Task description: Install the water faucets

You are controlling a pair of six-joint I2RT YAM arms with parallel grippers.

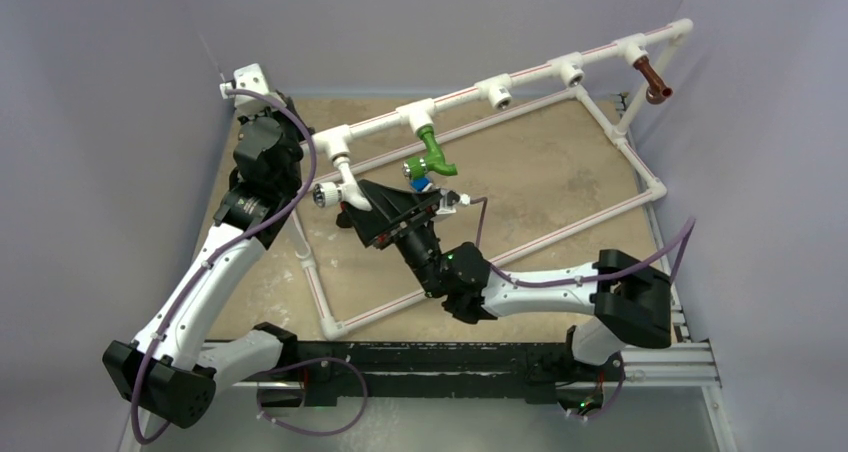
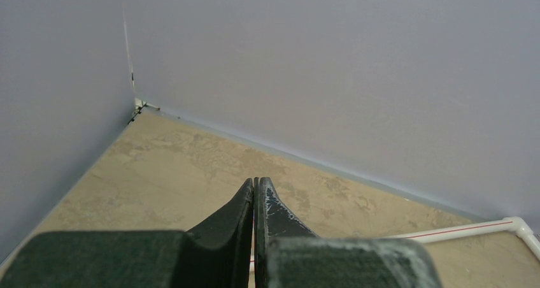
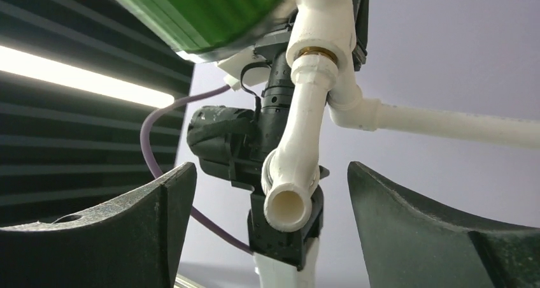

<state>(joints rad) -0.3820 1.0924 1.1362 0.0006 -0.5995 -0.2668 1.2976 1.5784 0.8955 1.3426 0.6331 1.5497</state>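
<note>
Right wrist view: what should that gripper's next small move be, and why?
Probably close the right gripper on the white faucet: its spout sits between the open fingers, untouched, and a brass ring shows at its joint, so it may need tightening.

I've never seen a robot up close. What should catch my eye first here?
The white pipe frame stands out, with a green tap hanging near its middle and a brown tap at its far right corner. Near the green tap, the right claw is open, with a white tap between its fingers.
</note>
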